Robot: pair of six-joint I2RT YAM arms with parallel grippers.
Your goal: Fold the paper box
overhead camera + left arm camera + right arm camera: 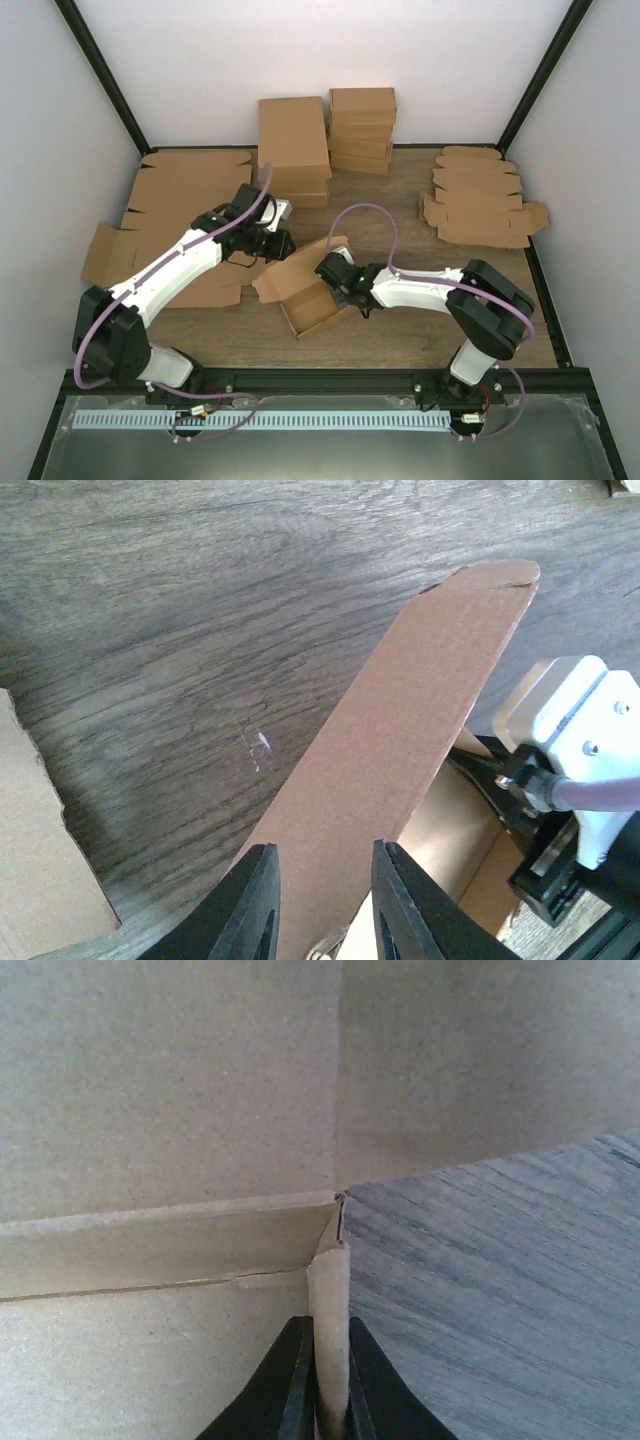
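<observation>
Well, nearest to me the two arms rise from their bases and lean in over the table (420, 335), meeting at the paper box (315, 303), which sits half formed a little left of centre, its open tray tilted and one long flap (290, 272) standing up on its left side.

From above, the right gripper (332, 272) is at the box's far right corner, but its fingers are too small there to read. Its own wrist camera settles it: the two dark fingers (296, 1380) are pressed almost together on the thin top edge of a box wall, right at the corner where two walls meet, with bare wood beside them.

The left gripper (276, 243) hangs just past the flap. Only its wrist camera shows the fingers (252, 905). They stand partly apart, and the flap's brown face runs up and away behind the gap. Nothing sits pinched between them, and I cannot tell whether the tips touch the card. That view also catches the right arm's white wrist beyond the flap.

Farther left lie large flat cardboard sheets (170, 200). At the back wall stand two stacks of folded boxes (362, 130), and at the far right a pile of cut blanks (480, 205); only the overhead view shows these.
</observation>
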